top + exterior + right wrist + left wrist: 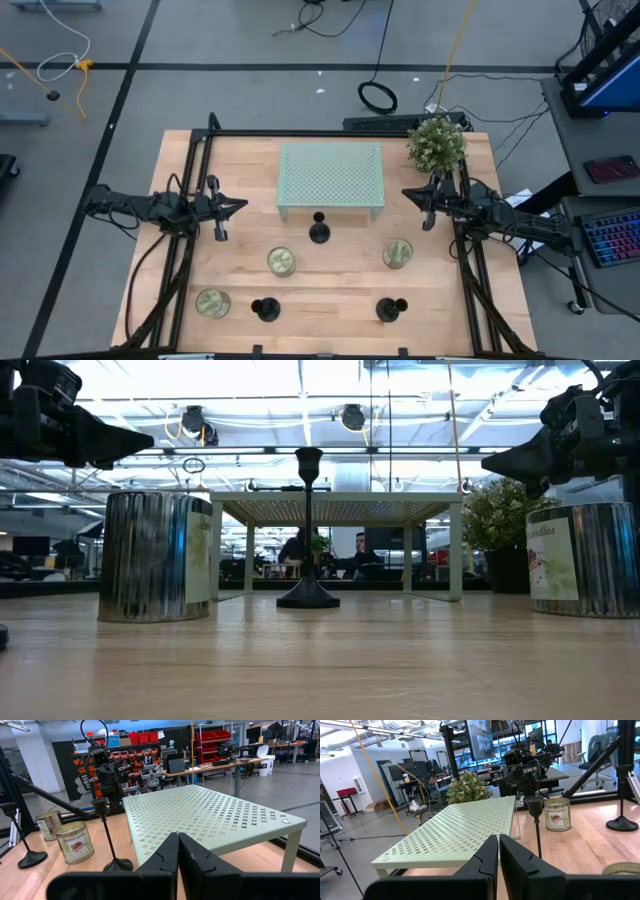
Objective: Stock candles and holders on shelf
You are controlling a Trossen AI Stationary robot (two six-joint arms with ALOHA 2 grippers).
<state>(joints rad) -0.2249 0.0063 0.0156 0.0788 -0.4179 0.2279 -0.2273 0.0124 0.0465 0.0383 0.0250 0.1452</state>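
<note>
Jaws clenched on both grippers, left (236, 206) at nine o'clock of the empty shelf (331, 176), right (411, 194) at three. Open wide before descending over a candle (281, 261).

I see a mint-green shelf (331, 178) with a dotted, perforated top on a pale wooden table (330, 300). Three black holders (319, 232) stand by three silver tin candles (281, 261) with yellow-green wax. A leafy green plant (436, 144) sits behind.
</note>
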